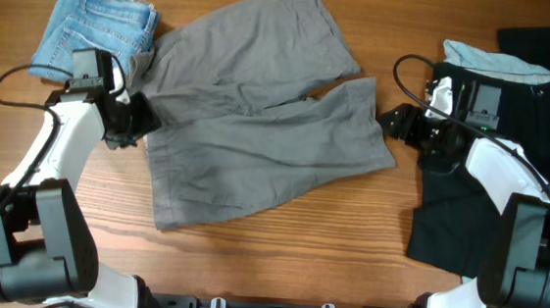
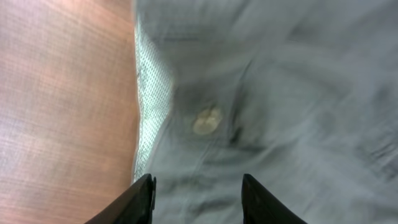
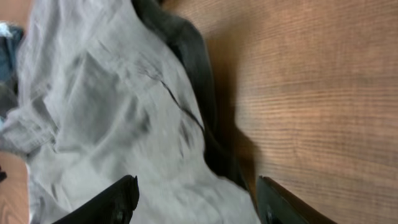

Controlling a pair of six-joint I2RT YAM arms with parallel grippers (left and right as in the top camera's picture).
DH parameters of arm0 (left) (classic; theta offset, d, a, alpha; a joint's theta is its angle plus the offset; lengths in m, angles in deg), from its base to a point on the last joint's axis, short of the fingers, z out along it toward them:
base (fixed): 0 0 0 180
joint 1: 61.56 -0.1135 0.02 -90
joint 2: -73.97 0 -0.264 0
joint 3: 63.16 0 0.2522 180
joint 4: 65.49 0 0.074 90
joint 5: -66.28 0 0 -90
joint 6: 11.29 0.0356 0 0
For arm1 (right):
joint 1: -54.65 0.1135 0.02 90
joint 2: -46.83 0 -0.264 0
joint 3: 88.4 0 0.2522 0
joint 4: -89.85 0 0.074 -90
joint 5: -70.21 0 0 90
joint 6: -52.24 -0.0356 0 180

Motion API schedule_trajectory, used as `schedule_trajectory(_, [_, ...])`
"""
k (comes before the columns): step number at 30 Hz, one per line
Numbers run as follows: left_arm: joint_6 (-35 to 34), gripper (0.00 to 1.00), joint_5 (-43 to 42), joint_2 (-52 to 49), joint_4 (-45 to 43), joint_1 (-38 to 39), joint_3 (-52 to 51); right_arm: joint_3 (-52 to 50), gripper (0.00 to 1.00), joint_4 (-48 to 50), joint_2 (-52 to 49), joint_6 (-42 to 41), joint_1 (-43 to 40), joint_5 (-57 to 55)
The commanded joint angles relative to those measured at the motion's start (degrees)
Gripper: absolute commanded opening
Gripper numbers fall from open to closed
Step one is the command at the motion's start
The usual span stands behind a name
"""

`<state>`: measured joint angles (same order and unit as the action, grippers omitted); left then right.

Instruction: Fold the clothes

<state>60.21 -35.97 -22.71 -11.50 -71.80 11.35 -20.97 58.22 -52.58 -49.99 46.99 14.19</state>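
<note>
Nearest the arm bases runs the wooden table point(image 1: 276, 262). Beyond that strip the grey shorts point(image 1: 258, 113) lie spread across the middle, with the waistband to the left and the two legs splayed to the right. The left gripper point(image 2: 198, 180) is at the waistband, its fingers parted over the cloth near a pale button point(image 2: 207, 120) and pinching nothing. The right gripper point(image 3: 196, 183) hovers at the hem of the nearer leg, fingers wide apart and holding nothing. Black shorts point(image 1: 448, 207) lie under the right arm. Farther back a pale-blue garment point(image 1: 489, 61) rests at the right, and denim shorts point(image 1: 93, 27) sit at the far left, just beside the grey waistband.
</note>
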Motion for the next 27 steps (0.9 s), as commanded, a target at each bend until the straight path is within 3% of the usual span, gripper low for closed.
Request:
schedule_trajectory(1, [6.01,0.42,-0.46,1.09,10.25,0.00,0.39,0.00,0.66,-4.02,0.98,2.97,0.07,-4.79])
schedule_trajectory(3, [7.87,0.38,-0.79,1.25,16.74,-0.02,0.39,0.00,0.66,-5.03,0.98,3.65,0.09,-5.90])
schedule_trajectory(11, [7.96,0.39,-2.14,1.22,31.15,0.00,-0.87,0.00,0.69,-6.47,0.98,3.72,0.09,-5.64])
schedule_trajectory(14, [7.30,0.45,-5.01,1.22,33.64,0.00,-0.90,0.00,0.70,-7.78,0.98,3.72,0.09,-5.64])
schedule_trajectory(16, [2.03,0.48,-5.79,1.22,36.59,-0.02,-0.90,0.00,0.69,-8.39,0.98,3.72,0.09,-5.64])
schedule_trajectory(19, [-4.17,0.35,-6.34,1.22,40.52,0.00,-0.92,0.00,0.69,-8.57,0.98,3.69,0.09,-5.66])
schedule_trajectory(23, [-11.32,0.26,-5.68,1.22,33.94,0.15,-6.45,0.00,0.69,-8.57,0.98,3.69,0.09,-5.66])
schedule_trajectory(27, [-16.59,0.30,-2.69,1.22,24.02,0.17,-12.44,0.00,0.69,-8.61,0.98,3.67,0.09,-5.66])
